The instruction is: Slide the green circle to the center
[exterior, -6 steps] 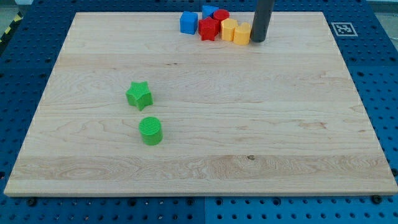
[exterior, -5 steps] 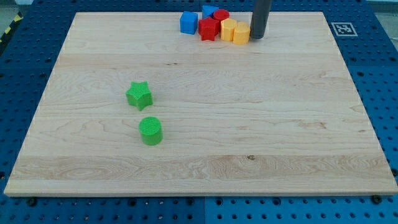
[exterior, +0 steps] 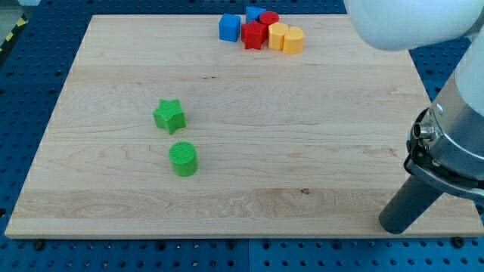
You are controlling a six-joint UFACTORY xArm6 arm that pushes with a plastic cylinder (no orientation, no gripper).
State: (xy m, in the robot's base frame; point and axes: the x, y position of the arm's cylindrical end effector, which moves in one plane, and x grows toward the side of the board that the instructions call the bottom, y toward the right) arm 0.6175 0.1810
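The green circle (exterior: pixel 183 159) lies on the wooden board (exterior: pixel 249 98), left of the middle and toward the view's bottom. A green star (exterior: pixel 169 115) sits just above it, apart from it. My tip (exterior: pixel 395 227) rests near the board's bottom right corner, far to the right of the green circle, touching no block. The arm's white and grey body fills the view's right side above the tip.
A tight cluster stands at the board's top edge: a blue cube (exterior: pixel 230 28), another blue block (exterior: pixel 254 13), a red star (exterior: pixel 254 35), a red cylinder (exterior: pixel 269 19) and two yellow blocks (exterior: pixel 286 38). A marker tag is wholly hidden by the arm.
My tip has left the spot beside the yellow blocks at the top and now stands at the bottom right corner. The arm's body has come into view. No block has moved.
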